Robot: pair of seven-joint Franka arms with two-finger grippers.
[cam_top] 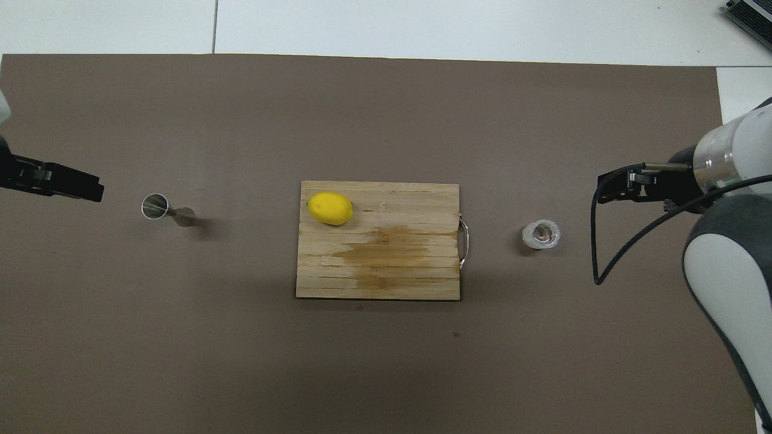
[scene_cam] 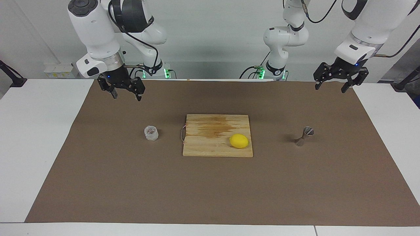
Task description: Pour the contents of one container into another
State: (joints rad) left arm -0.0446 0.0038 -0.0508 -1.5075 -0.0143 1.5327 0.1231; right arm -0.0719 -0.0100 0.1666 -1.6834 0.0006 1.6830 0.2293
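Left to right from where I stand facing the robots: right end effector [scene_cam: 125, 94] up in the air, fingers apart, holding nothing, over the brown mat [scene_cam: 98, 170] at the robots' edge. Glass cup [scene_cam: 151, 133] sits at 9 o'clock of the cutting board [scene_cam: 210, 144], well apart. Lemon [scene_cam: 239, 141] on the board. Jigger [scene_cam: 304, 135] at 3 o'clock, upright. Left end effector [scene_cam: 331, 88] raised, fingers apart, empty. Risks, my guess: the squat, textured cup could slip in a pinch; the jigger's narrow mouth invites spills, and a nudge could tip it. White surface [scene_cam: 39, 131], pale wall, cables.
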